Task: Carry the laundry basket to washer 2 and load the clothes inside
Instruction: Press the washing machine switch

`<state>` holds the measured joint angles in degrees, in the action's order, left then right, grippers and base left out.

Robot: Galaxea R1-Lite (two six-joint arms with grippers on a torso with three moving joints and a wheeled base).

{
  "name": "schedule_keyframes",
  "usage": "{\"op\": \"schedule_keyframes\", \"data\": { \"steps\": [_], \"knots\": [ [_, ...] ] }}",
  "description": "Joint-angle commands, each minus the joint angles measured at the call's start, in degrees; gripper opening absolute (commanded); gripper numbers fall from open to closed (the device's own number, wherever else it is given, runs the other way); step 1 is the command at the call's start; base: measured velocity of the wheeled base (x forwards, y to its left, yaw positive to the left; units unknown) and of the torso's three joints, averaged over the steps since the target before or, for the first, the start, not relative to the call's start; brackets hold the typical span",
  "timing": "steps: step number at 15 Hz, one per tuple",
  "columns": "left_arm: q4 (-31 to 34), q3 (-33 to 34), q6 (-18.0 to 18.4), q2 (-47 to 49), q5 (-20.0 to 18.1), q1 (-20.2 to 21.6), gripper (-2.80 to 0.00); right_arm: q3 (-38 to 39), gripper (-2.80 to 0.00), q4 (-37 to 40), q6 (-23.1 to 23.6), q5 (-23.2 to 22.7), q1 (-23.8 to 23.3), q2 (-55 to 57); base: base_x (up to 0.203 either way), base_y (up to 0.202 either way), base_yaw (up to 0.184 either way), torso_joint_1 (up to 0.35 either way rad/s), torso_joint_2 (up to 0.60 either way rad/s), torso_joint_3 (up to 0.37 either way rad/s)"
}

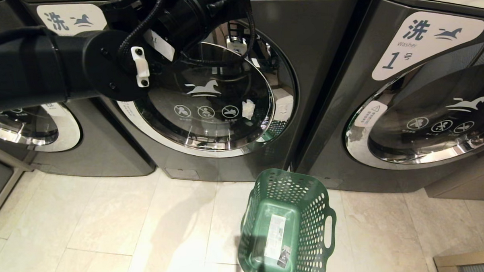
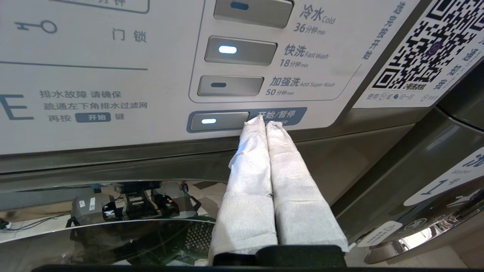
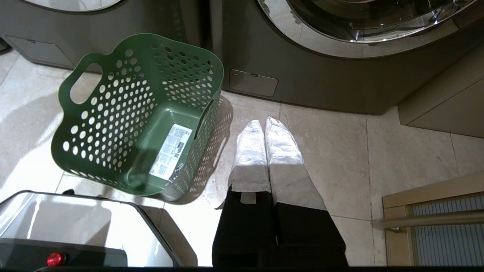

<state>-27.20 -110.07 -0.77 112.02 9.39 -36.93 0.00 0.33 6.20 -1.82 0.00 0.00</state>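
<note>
The dark green laundry basket (image 1: pixel 289 230) stands on the floor tiles in front of the gap between two grey machines. Only its white sticker shows inside it (image 3: pixel 170 151). The clothes are out of view. Washer 2 (image 1: pixel 309 54) is the middle machine, and its chrome-rimmed glass door (image 1: pixel 205 98) looks closed. My left arm (image 1: pixel 107 67) reaches up across that door. The left gripper (image 2: pixel 266 121) is shut, its white-wrapped tips against the right end of the lit start/pause button (image 2: pixel 219 121) on the control panel. My right gripper (image 3: pixel 266 122) is shut and empty, pointing down at the floor beside the basket.
The washer labelled 1 (image 1: pixel 426 41) stands to the right of washer 2, and a third machine (image 1: pixel 25 124) to the left. A pale wooden unit (image 1: pixel 463 264) sits at the lower right. My own base (image 3: pixel 75 226) is close behind the basket.
</note>
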Motion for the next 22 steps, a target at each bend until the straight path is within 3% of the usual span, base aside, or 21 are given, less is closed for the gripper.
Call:
{"op": "schedule_keyframes", "data": {
  "steps": [1, 10, 16, 22],
  "knots": [
    [-0.22, 0.03, 0.03, -0.22, 0.10, 0.01, -2.80, 0.00, -2.80, 0.02, 0.12, -0.03, 0.00, 0.09, 0.000, 0.000, 0.000, 0.000, 0.00, 0.000],
    [-0.24, 0.00, 0.77, -0.44, 0.31, 0.81, -2.80, 0.00, -2.80, 0.02, 0.12, -0.03, 0.00, 0.09, 0.000, 0.000, 0.000, 0.000, 0.00, 0.000],
    [-0.14, 1.46, 0.86, -2.15, 2.26, -2.39, -2.80, 0.00, -2.80, 0.02, 0.04, -0.03, 0.00, 0.09, 0.000, 0.000, 0.000, 0.000, 0.00, 0.000],
    [-0.22, 1.61, 0.77, -0.95, 3.00, -2.63, -2.80, 0.00, -2.80, 0.02, -0.05, 0.06, 0.00, 0.09, 0.000, 0.000, 0.000, 0.000, 0.00, 0.000]
  ]
}}
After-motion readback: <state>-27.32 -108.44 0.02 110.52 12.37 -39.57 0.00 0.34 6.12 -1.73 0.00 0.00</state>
